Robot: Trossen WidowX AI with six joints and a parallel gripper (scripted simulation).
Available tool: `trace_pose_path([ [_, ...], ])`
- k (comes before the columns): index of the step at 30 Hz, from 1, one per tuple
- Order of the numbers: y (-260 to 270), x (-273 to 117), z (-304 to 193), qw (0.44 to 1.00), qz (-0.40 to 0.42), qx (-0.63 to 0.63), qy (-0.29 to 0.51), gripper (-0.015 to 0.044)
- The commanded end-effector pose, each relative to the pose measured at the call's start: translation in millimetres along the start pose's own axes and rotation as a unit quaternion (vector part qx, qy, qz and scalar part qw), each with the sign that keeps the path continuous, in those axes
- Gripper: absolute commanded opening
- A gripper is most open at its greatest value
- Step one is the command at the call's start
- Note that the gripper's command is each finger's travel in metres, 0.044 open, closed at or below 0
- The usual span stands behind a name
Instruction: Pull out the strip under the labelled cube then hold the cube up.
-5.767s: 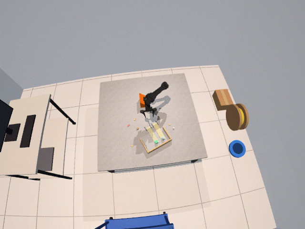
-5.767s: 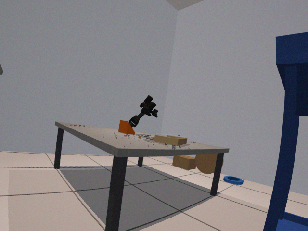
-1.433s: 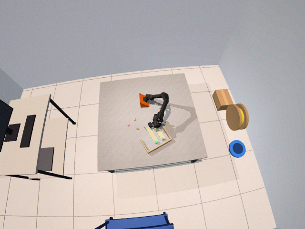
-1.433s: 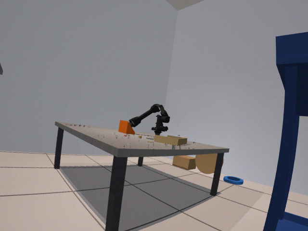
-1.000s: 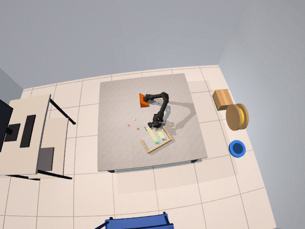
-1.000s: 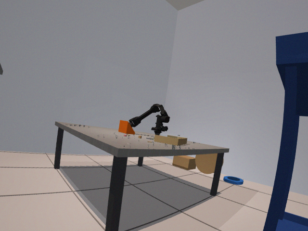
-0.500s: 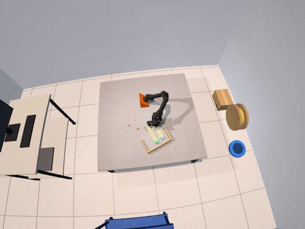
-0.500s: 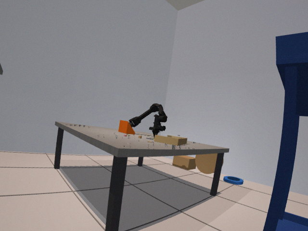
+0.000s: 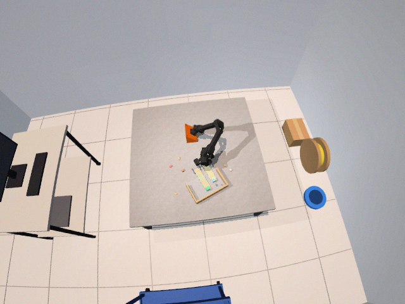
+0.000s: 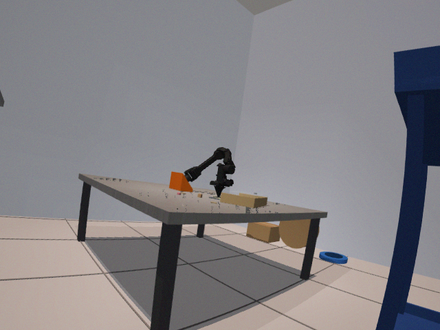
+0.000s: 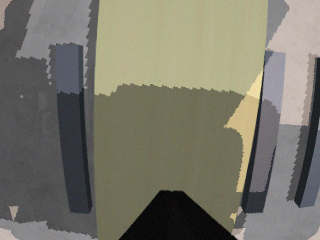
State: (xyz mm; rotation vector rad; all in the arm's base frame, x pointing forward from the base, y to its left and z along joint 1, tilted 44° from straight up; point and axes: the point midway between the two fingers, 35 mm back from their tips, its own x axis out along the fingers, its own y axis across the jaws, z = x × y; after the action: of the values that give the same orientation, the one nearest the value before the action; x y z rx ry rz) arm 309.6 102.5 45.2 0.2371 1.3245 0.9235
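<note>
My gripper [image 10: 218,195] [image 11: 170,200] is shut and empty, its tip over a pale yellow strip [image 11: 180,50] that fills the middle of the wrist view. Dark rails [image 11: 74,130] stand beside that strip. In the top view a longer yellow strip [image 9: 201,177] has a green cube [image 9: 207,188] at its far end. A shorter-looking strip [image 9: 211,173] has a pale cyan cube [image 9: 213,179] with a light mark on top at its far end. The arm hides the near end of the shorter-looking strip. I cannot tell the label clearly, nor whether the tip touches the strip.
A wooden border [image 9: 212,194] [image 10: 237,200] runs round the far ends of the strips. Small grey bits lie inside it near the cyan cube. Loose bits lie outside, among them a red one [image 9: 170,166] and a brown one [image 9: 182,170]. The orange base [image 9: 190,133] [image 10: 179,181] stands behind.
</note>
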Motion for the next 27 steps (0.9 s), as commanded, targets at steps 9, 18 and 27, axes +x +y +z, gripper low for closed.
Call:
trace_pose_path([
  [9, 0, 3, -24, 1.000, 0.001, 0.001, 0.008, 0.0000],
  [18, -1, 3, -38, 1.000, 0.001, 0.001, 0.009, 0.0000],
  [27, -2, 3, -52, 1.000, 0.001, 0.001, 0.009, 0.0000],
])
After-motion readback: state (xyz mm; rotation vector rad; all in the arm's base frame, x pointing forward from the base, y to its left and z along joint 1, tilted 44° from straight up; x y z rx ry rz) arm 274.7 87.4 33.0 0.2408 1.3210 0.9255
